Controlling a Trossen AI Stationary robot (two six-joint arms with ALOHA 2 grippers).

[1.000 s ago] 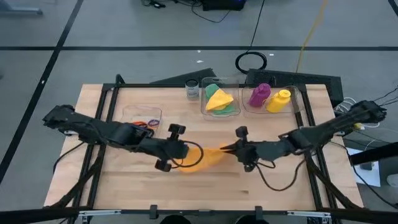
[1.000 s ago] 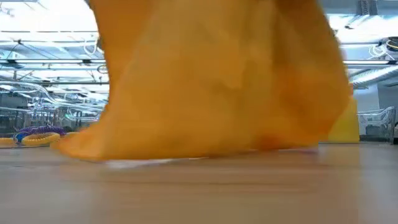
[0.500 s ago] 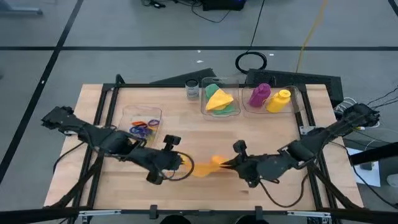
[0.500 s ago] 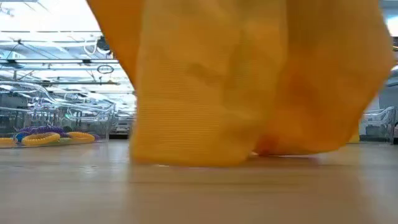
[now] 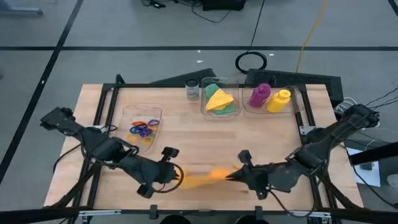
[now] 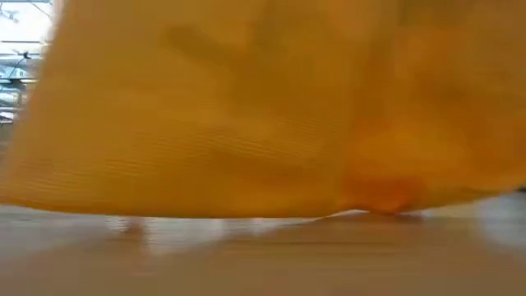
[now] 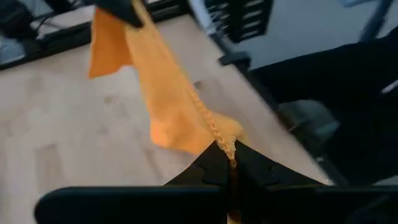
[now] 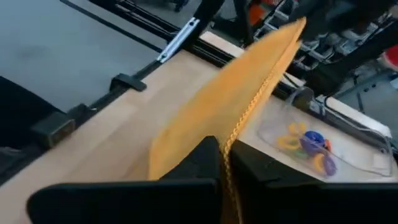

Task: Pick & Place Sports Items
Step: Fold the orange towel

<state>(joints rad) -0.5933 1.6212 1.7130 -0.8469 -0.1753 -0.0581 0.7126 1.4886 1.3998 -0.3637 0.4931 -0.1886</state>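
An orange cloth [image 5: 205, 178] hangs stretched between my two grippers near the table's front edge; it fills the low view [image 6: 263, 107]. My left gripper [image 5: 178, 178] is shut on its left end, my right gripper [image 5: 229, 176] on its right end. A clear box at the back holds yellow and green cloths [image 5: 219, 99]. Another box holds a purple bottle [image 5: 259, 94] and a yellow bottle [image 5: 278, 101]. Coloured elastic rings [image 5: 142, 128] lie in a clear box at the left. My left gripper pinches the cloth's stitched edge [image 7: 219, 135] at its left end between the two fingers, coming level from the table's left. The cloth runs taut to the other gripper. My right gripper pinches the stitched edge [image 8: 238, 127] at the cloth's right end between its two fingers, coming level from the table's right. The cloth hangs below the taut edge, its lower hem [image 6: 246, 210] at the table top.
A small clear glass jar [image 5: 192, 91] stands at the back beside the cloth box. Black frame rails [image 5: 102, 112] run along the table's sides. Bare wood lies between the boxes and my grippers.
Both grippers have carried the orange cloth toward the table's near edge, keeping hold. The cloth has been drawn out longer and tauter between them and now fills the low view.
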